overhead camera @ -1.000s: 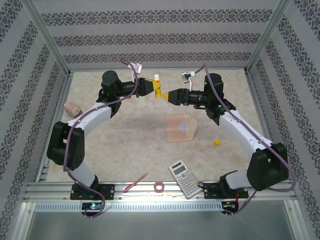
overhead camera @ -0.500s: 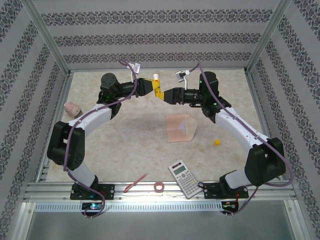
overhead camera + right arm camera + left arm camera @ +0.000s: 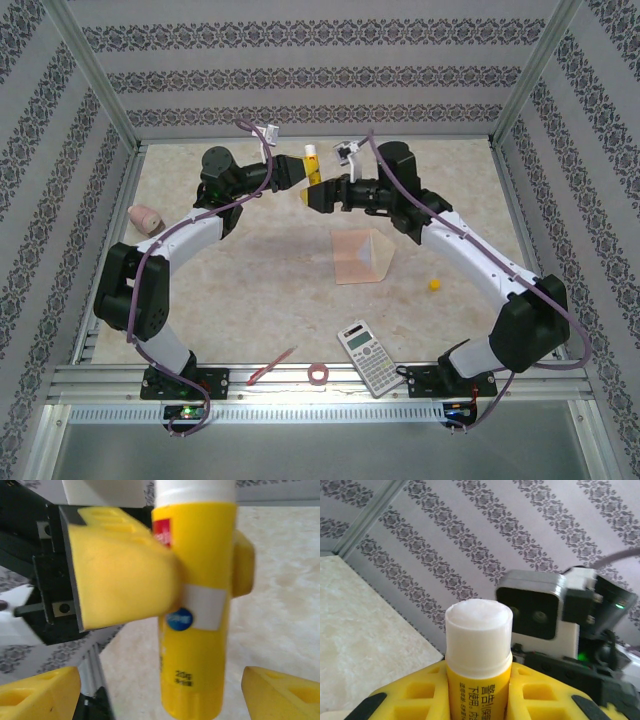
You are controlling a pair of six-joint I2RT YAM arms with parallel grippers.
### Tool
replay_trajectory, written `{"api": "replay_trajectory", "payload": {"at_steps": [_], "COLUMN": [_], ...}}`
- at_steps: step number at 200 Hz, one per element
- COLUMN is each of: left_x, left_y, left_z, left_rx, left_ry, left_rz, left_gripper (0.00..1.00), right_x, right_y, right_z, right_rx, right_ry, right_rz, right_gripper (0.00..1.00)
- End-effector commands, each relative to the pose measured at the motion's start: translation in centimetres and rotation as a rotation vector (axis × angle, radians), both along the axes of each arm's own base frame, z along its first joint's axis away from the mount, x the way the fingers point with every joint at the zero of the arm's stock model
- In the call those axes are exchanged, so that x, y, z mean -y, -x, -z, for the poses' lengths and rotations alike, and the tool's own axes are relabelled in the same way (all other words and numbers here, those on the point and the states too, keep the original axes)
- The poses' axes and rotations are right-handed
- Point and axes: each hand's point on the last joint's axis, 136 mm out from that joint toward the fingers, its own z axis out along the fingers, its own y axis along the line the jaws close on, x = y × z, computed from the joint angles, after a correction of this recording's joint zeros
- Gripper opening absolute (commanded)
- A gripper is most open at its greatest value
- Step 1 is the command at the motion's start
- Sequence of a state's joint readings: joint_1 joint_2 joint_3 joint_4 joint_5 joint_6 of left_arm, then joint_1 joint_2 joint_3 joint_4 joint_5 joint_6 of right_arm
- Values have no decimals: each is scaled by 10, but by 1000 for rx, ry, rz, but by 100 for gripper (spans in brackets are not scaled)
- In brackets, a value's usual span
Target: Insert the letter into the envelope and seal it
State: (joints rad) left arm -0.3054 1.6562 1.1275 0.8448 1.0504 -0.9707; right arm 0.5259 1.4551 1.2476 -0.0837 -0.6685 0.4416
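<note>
The left tool [image 3: 479, 695] clenches a yellow, white-capped glue stick [image 3: 479, 645]. The right tool [image 3: 160, 692] gapes around its base. The peach paper envelope [image 3: 360, 256] lies on the worktop [image 3: 250, 270], five o'clock of them. It is probably light and floppy, so pinch an edge.

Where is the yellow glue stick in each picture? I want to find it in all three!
Top external: the glue stick is held up in the upper middle of the picture.
Left wrist: the glue stick stands bottom centre, white end up.
Right wrist: the glue stick stands upright in the middle.
Shared landmark: the left gripper's yellow fingers clamping it.
</note>
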Motion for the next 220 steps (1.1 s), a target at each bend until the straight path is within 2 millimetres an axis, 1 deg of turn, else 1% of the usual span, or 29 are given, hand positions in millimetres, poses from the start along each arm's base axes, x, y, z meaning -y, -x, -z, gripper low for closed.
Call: {"api": "replay_trajectory", "payload": {"at_steps": [1, 14, 39, 58, 89, 125, 158, 220], "left_x": [-9, -10, -15, -17, -16, -17, -16, -15], "left_y": [-1, -4, -8, -9, -9, -6, -4, -2], "left_z": [-15, -10, -6, -4, 5, 11, 9, 4], "left_rx": [46, 30, 11, -11, -39, -56, -56, -42], "left_ry": [-34, -75, -126, -146, -213, -258, -249, -231], "left_rz": [-75, -107, -165, -185, -210, -229, -231, -225], "left_gripper": [0, 0, 0, 0, 0, 0, 0, 0], "right_x": [8, 10, 12, 13, 14, 9, 0, -13], "right_y": [-8, -10, -13, -15, -18, -20, -21, -22], "right_z": [5, 6, 10, 16, 15, 14, 16, 19], "right_rx": [94, 120, 144, 153, 170, 176, 156, 125], "right_ry": [171, 216, 268, 320, 326, 318, 297, 271], "right_rz": [116, 154, 212, 236, 270, 264, 236, 196], "right_gripper": [81, 79, 70, 61, 52, 51, 49, 49]}}
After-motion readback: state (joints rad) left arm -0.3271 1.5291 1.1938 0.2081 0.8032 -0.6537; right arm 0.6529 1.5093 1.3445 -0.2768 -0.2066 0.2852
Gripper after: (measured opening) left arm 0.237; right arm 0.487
